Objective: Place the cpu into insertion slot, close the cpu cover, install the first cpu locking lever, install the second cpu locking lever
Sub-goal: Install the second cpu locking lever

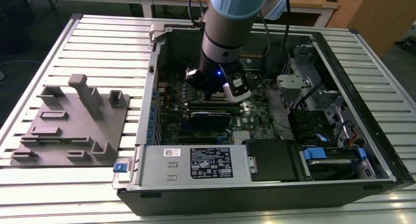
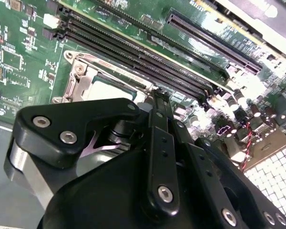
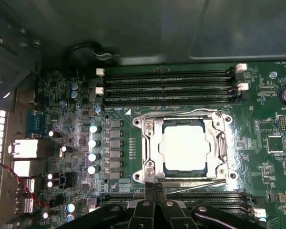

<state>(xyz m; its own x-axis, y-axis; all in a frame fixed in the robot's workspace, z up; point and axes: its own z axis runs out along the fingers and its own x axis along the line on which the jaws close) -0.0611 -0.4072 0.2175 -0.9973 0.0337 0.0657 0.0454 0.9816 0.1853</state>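
The small silver-topped square cpu [image 3: 185, 145] lies flat in the insertion slot at centre frame in the first wrist view, under the closed grey metal cpu cover [image 3: 150, 143]. The black gripper [image 3: 155, 187], fingers pressed together, sits at the cover's lower edge beside a thin, springy wire locking lever [image 3: 200, 184] running along that edge; it probably wants hooking near its free end.

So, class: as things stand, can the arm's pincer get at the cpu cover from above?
Probably yes. In the first wrist view the cpu cover lies flat around the cpu, with nothing over it, and the pincer sits right at its edge. The memory slots beside it are low.
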